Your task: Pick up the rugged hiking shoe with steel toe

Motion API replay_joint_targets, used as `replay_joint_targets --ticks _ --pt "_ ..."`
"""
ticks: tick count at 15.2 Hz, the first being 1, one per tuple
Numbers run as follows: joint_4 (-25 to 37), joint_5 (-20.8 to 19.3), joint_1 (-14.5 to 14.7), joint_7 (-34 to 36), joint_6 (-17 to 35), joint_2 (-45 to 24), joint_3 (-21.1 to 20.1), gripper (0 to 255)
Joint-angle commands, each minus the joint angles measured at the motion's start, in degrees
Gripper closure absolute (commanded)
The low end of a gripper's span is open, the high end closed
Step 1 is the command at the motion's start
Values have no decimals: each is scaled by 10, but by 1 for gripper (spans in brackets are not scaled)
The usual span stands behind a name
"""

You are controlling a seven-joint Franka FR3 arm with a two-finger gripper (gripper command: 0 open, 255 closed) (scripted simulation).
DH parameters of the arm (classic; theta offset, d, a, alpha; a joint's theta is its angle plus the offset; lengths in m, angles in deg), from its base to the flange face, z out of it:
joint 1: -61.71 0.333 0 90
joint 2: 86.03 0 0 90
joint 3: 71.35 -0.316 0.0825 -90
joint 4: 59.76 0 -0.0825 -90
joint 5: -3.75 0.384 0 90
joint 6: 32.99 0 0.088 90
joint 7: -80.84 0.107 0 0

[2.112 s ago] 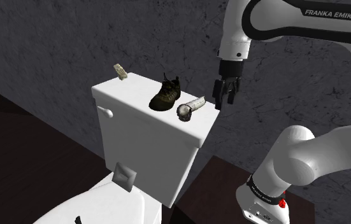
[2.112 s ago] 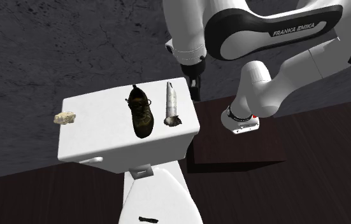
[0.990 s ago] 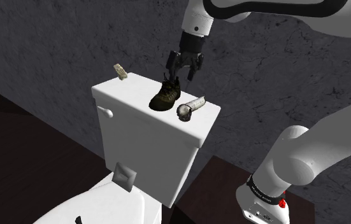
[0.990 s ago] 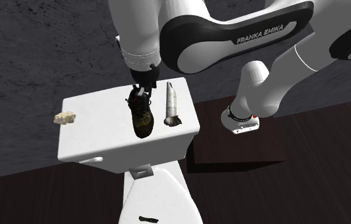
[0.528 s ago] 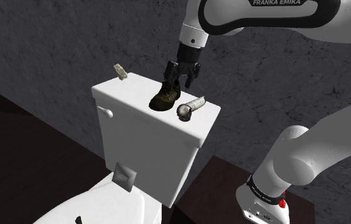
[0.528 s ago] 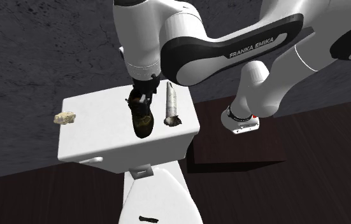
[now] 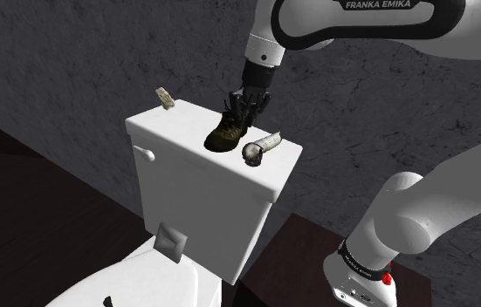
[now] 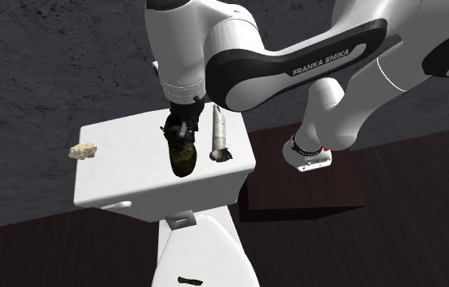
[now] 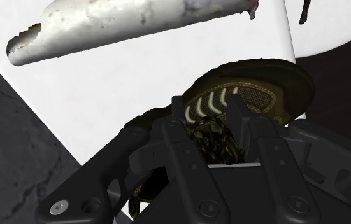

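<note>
**Fingers [image 9: 181, 116] clasp the shoe [image 9: 260, 95] at its laces**

The two black fingers stand narrow, pressed to either side of the laced upper near the ankle, with the laces bunched in the gap between them. The gripper [image 7: 245, 106] reaches down steeply from above onto the heel end.

The shoe is olive-brown with pale stripes on its side and a dark sole. It sits sole-down on the white lid [image 8: 125, 167] of a toilet tank, toe toward the lid's front edge.

Just beside the shoe but apart from it lies a whitish tube [image 8: 219, 132], ragged at one end and roughly parallel to it. Well apart, at the lid's far corner in the shoulder view, is a small beige lump [image 7: 165, 98] — it rests on the lid's edge.

Below the tank is the white bowl [image 8: 202, 253], and behind it a mottled dark grey wall [image 7: 72, 52].
</note>
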Motion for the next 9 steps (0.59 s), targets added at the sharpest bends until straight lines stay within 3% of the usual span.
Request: replay_joint_targets --ticks 1,9 --pt "0 0 0 0 0 0 0 255" --pt "48 -2 -1 3 -45 -3 2 255"
